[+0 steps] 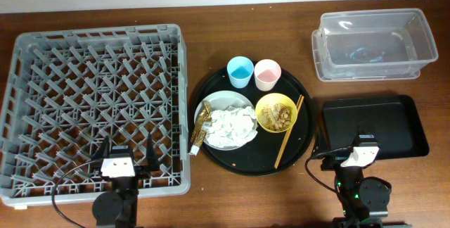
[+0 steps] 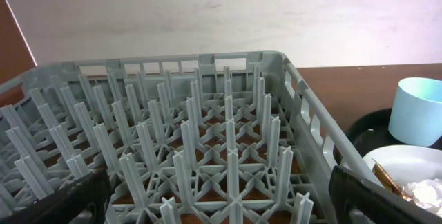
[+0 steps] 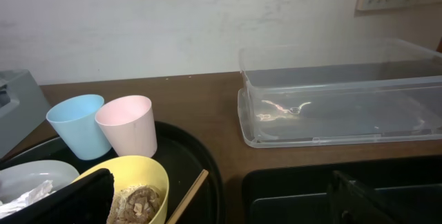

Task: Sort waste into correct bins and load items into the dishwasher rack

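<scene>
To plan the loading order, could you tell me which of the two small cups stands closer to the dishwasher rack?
The blue cup: it stands on the side of the pair facing the dishwasher rack, with the pink cup beyond it.

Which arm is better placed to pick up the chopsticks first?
Right. The chopsticks lie at the right of the round tray, nearest the open right gripper over the shallow black tray; the left gripper sits over the rack.
</scene>
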`<state>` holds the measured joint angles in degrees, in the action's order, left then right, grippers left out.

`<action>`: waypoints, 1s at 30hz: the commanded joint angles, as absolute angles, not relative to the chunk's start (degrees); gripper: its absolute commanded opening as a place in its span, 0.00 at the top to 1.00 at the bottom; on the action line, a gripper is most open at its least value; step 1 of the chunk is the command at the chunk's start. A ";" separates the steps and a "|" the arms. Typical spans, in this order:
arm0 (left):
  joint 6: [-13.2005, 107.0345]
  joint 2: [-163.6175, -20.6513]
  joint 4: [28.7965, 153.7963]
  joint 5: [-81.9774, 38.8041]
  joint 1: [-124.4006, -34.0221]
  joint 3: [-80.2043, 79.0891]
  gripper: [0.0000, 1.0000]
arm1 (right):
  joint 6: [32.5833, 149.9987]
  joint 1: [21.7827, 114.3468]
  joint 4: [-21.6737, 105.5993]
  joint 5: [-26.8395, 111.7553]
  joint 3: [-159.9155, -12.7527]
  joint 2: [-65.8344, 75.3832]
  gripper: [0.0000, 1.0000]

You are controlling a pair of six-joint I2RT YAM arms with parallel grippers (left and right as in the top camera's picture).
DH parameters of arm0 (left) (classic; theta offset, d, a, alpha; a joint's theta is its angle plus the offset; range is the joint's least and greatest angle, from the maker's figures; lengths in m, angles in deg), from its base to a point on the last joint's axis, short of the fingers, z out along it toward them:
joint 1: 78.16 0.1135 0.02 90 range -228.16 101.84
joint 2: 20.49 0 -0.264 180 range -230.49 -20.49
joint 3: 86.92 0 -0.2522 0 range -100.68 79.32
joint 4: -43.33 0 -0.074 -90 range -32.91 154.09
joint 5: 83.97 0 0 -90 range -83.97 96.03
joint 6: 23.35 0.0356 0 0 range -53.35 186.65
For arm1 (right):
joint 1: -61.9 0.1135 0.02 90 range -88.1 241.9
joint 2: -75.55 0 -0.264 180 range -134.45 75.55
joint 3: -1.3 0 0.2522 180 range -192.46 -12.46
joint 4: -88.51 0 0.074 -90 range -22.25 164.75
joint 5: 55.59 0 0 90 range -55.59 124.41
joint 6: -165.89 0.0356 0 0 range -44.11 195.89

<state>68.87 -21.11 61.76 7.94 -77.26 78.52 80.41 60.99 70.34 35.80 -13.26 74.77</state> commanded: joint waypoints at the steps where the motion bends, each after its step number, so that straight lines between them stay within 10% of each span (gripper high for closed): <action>1: 66.75 -21.15 59.40 2.17 -76.93 78.78 0.01 | 80.60 61.56 70.26 35.08 -12.77 75.19 0.01; 8: 60.00 -21.15 49.25 -39.25 -76.93 78.78 0.00 | 80.60 61.56 70.26 35.08 -12.77 75.19 0.01; 17: 50.97 -21.48 29.74 -37.41 -76.91 75.29 0.01 | 80.60 61.56 70.26 35.08 -12.77 75.19 0.01; 30: 73.57 -67.88 99.42 -35.29 -76.99 16.75 0.01 | 80.60 61.56 70.26 35.08 -12.77 75.19 0.02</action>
<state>63.65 -54.07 86.59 -33.80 -77.06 33.19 80.43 61.13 70.39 35.78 -13.23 74.75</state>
